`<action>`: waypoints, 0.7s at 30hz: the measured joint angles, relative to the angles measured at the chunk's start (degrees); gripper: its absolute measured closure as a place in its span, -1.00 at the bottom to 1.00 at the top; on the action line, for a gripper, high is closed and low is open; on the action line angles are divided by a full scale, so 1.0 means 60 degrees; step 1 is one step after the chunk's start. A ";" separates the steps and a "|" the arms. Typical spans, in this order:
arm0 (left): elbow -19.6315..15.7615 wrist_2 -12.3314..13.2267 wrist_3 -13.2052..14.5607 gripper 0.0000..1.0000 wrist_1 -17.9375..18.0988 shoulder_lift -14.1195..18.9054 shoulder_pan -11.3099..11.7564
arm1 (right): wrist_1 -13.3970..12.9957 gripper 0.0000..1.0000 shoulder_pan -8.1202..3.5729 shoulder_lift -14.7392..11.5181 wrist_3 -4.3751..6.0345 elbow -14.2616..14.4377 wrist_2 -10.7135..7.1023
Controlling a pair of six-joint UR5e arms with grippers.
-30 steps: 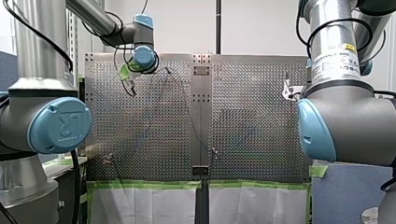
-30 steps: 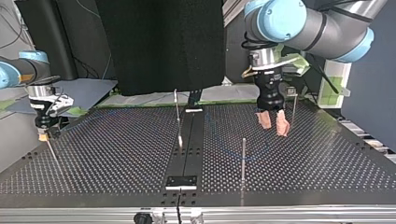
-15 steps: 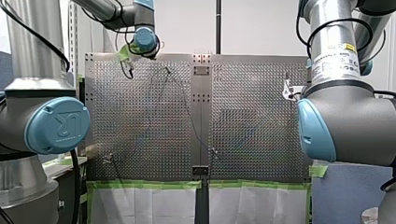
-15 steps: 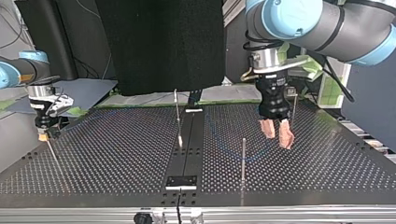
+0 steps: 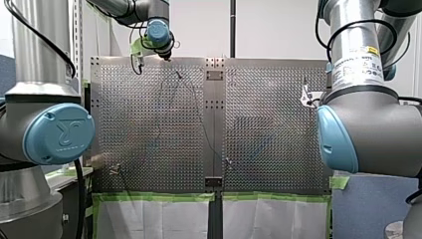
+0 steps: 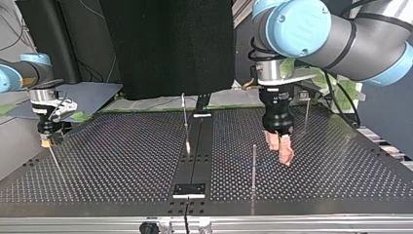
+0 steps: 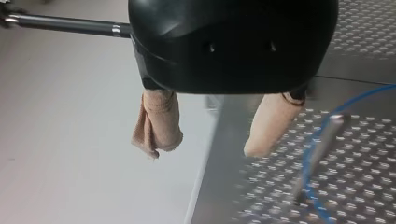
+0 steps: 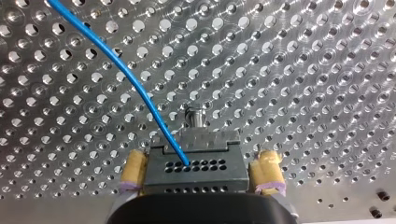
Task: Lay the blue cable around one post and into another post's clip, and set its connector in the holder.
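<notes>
In the right wrist view my right gripper (image 8: 200,173) is shut on the grey connector (image 8: 194,163), with a yellow pad against each side. The blue cable (image 8: 116,70) runs out of the connector across the perforated plate. A post tip (image 8: 194,115) stands just ahead of it. In the top view this gripper (image 6: 46,140) hangs at the left edge over a thin post. My left gripper (image 6: 280,152) is open, its beige pads (image 7: 156,123) holding nothing. It hovers near a tall post (image 6: 253,165). In the left wrist view, a post (image 7: 320,149) with the cable (image 7: 310,158) beside it stands off to one side.
Two more posts stand on the board, one at the centre strip (image 6: 184,114) and one at the far right (image 6: 307,111). A small plate (image 6: 189,189) sits on the centre strip near the front edge. Green tape (image 5: 149,197) lines the board's near edge in the front view.
My left gripper has swung to the top view's left and come closer to the tall post, turning as it went. In the front view it rose toward the board's far edge. The right arm stayed still.
</notes>
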 joint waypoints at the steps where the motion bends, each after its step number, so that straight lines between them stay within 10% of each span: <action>1: 0.0014 -0.0036 0.0091 -0.97 -0.0089 -0.0042 -0.0028 | 0.0000 -1.00 0.0002 0.0000 0.0000 0.0000 0.0001; 21: 0.0054 -0.0365 0.2101 -0.97 -0.2102 -0.0125 -0.0355 | -0.0005 -1.00 -0.0012 0.0000 0.0001 -0.0002 0.0011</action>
